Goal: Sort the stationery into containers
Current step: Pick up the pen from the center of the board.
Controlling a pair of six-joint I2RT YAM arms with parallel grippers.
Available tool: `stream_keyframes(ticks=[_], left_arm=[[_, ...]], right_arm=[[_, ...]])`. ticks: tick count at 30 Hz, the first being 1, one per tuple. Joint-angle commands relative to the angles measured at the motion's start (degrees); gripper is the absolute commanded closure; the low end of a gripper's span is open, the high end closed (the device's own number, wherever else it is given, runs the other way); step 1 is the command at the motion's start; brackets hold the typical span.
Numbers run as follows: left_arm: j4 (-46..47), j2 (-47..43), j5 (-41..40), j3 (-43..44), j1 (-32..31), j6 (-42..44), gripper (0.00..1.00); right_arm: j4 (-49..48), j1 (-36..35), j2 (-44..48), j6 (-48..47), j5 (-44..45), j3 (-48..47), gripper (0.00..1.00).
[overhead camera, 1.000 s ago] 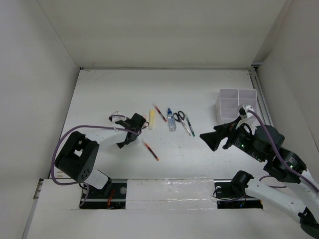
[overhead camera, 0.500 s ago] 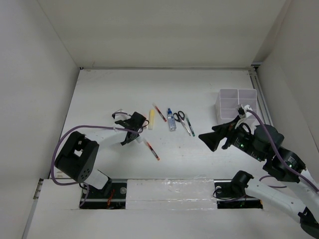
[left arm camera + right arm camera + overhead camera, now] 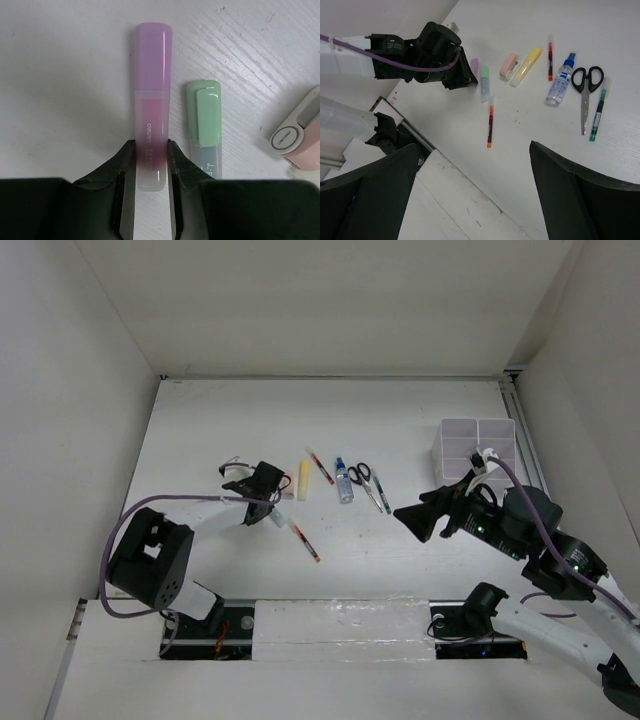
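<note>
In the left wrist view my left gripper [image 3: 150,152] is shut on the near end of a pink stick [image 3: 152,65] that lies flat on the table. A green stick [image 3: 205,117] lies just right of it, and a peach stick [image 3: 300,135] lies further right. In the top view the left gripper [image 3: 268,498] is left of a yellow stick [image 3: 303,480]. Two red pens [image 3: 320,466] [image 3: 301,540], a blue-capped bottle [image 3: 344,482], scissors [image 3: 362,478] and a dark pen [image 3: 381,490] lie mid-table. My right gripper [image 3: 412,523] is open and empty, high above the table. The white organizer [image 3: 474,448] stands at the right.
White walls close in the table on the left, back and right. The right wrist view shows the row of stationery and the left gripper [image 3: 452,72] from above, with the table's near edge [image 3: 455,165] and a white ledge below my open right gripper [image 3: 475,195].
My left gripper has moved a little away from the near edge, towards the row of sticks. My right gripper has drifted slightly left and stays open.
</note>
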State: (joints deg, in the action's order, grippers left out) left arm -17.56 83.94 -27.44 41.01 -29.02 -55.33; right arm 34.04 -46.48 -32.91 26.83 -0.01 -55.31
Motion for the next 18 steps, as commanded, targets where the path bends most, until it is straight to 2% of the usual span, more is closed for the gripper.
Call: stream_keyframes(ticks=[1,6,10,15,18], left_arm=[[-1.3,-0.4,2.8,-2.2,0.5,-0.6,1.0],[-2.6,-7.9,1.0,-2.2,0.5,-1.1,1.0],[-4.8,-15.4,-1.5,1.1,-3.4,1.2,1.0],[-5.5,-24.6,-0.6,4.8,-4.6,7.8,1.0],[-5.5,-29.5,-0.2,7.3,-8.2,10.6,1.0]], right_arm=[[-4.0,-0.1,-0.3,0.4,-0.9,-0.5,0.04],[-5.2,-0.1,-0.3,0.4,-0.9,0.0,0.04],[-8.1,-0.1,-0.3,1.4,1.2,1.3,0.05],[-10.9,-0.1,-2.1,2.1,2.6,1.7,0.06],[-12.5,-0.1,-4.5,2.7,2.6,1.0,0.06]])
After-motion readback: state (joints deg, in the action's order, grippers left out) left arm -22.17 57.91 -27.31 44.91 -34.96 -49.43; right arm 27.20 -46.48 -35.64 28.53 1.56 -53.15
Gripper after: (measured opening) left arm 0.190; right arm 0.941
